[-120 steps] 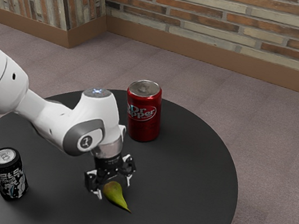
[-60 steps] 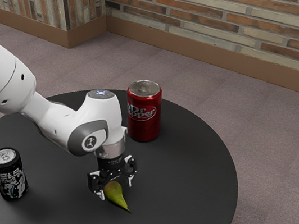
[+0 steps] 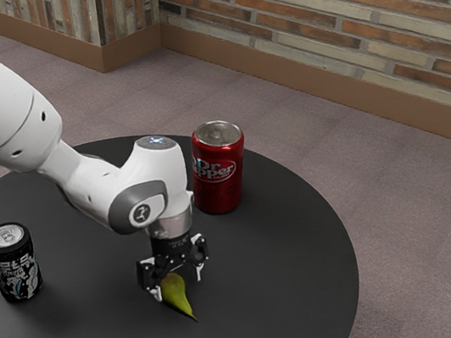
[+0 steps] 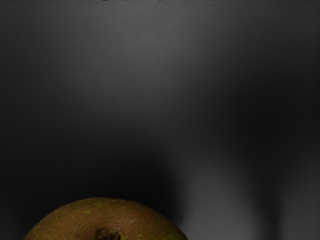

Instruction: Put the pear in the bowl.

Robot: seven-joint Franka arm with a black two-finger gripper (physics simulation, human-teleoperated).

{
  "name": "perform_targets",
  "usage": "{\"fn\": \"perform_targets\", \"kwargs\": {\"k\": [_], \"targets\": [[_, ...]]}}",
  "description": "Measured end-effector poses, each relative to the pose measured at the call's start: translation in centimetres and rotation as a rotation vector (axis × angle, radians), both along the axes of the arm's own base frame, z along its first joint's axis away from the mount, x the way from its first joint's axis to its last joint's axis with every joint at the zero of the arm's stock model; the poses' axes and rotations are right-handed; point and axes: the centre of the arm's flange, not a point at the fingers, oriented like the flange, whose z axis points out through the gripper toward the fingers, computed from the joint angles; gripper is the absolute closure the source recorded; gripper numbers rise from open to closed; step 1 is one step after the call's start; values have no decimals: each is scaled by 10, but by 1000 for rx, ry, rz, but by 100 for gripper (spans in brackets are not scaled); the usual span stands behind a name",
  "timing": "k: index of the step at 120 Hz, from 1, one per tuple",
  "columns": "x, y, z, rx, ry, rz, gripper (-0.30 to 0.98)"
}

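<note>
have the gripper (image 3: 179, 285) low over the dark round table (image 3: 292, 291), at the end of the white arm (image 3: 78, 180) reaching in from the exterior view's left. hold the fingers wide, pointing down, with one on each side of the pear's (image 3: 179, 296) fat end. cannot tell whether touching the pear with either finger, but not clamped on it from both sides.

see the pear lying on its side on the table, right under the hand, with its thin green end poking out from between the fingers toward the exterior view's lower right. in the wrist view, catch its round brown end close up, flecked with green, with a small dark hollow (image 4: 108, 234) in it and soft shadow on the table around it.

find the red can (image 3: 215, 180) upright on the table, beyond the gripper and apart from it, marked "dr pepper". find the black can (image 3: 15, 264) upright too, well apart from the pear, toward the exterior view's left. past the table, make out carpeted floor (image 3: 421, 234) and a brick wall (image 3: 350, 34).
</note>
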Motion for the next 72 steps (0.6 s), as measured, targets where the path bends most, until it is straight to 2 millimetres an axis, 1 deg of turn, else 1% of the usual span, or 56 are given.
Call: {"fn": "perform_targets", "kwargs": {"k": [14,38,49,72], "targets": [[1,1,-3,0,4,3,5],[1,4,-2,3,13,10,25],[2,4,1,4,15,10,33],[4,6,11,9,18,14,44]]}}
